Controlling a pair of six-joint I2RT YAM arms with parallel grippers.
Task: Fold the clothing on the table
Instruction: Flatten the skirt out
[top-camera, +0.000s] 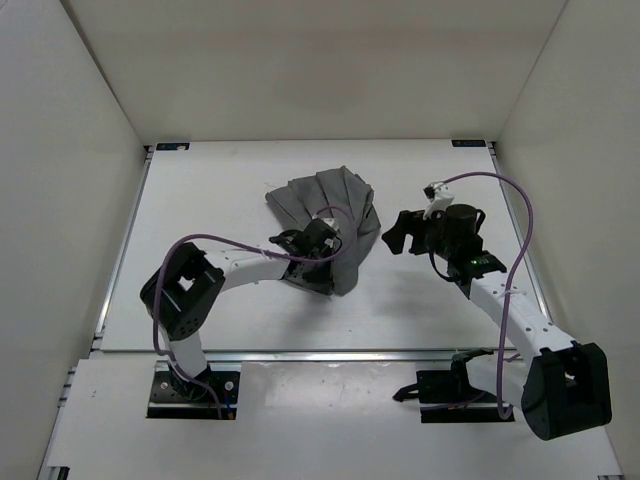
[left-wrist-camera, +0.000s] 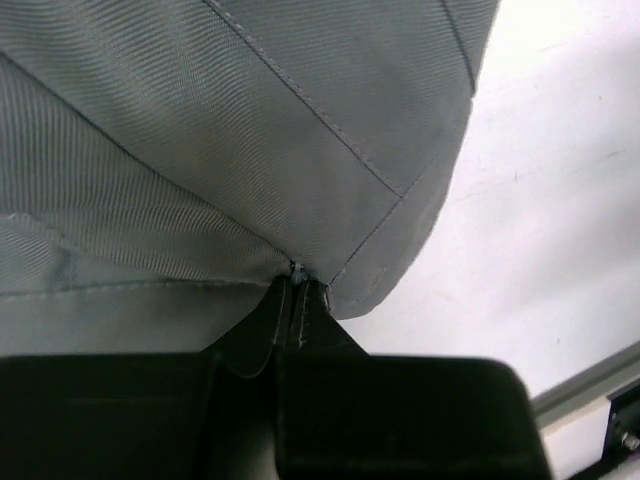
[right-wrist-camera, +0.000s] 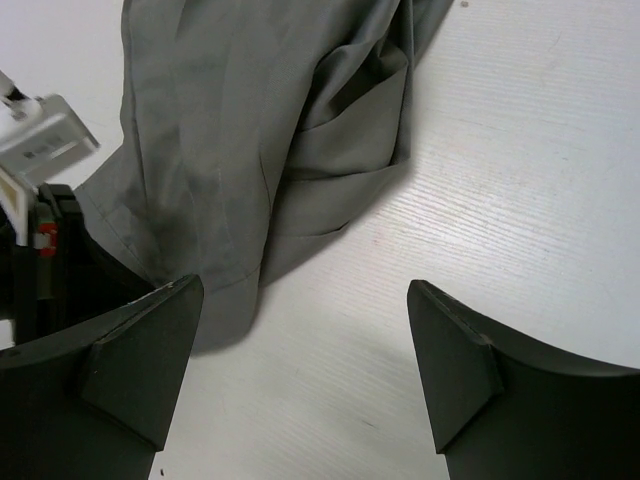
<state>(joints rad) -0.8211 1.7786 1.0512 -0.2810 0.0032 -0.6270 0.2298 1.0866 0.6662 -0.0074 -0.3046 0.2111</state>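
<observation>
The grey pleated clothing (top-camera: 330, 215) lies bunched in the middle of the white table (top-camera: 220, 190). My left gripper (top-camera: 322, 240) sits at its near side, and in the left wrist view its tips (left-wrist-camera: 298, 280) are shut on a hemmed corner of the clothing (left-wrist-camera: 250, 130), which drapes over the view. My right gripper (top-camera: 398, 237) hovers just right of the garment. It is open in the right wrist view (right-wrist-camera: 305, 345), with bare table between the fingers and the clothing (right-wrist-camera: 260, 130) ahead and to the left.
White walls box in the table on three sides. A metal rail (top-camera: 300, 352) runs along the near edge, with both arm bases on its near side. Purple cables loop over each arm.
</observation>
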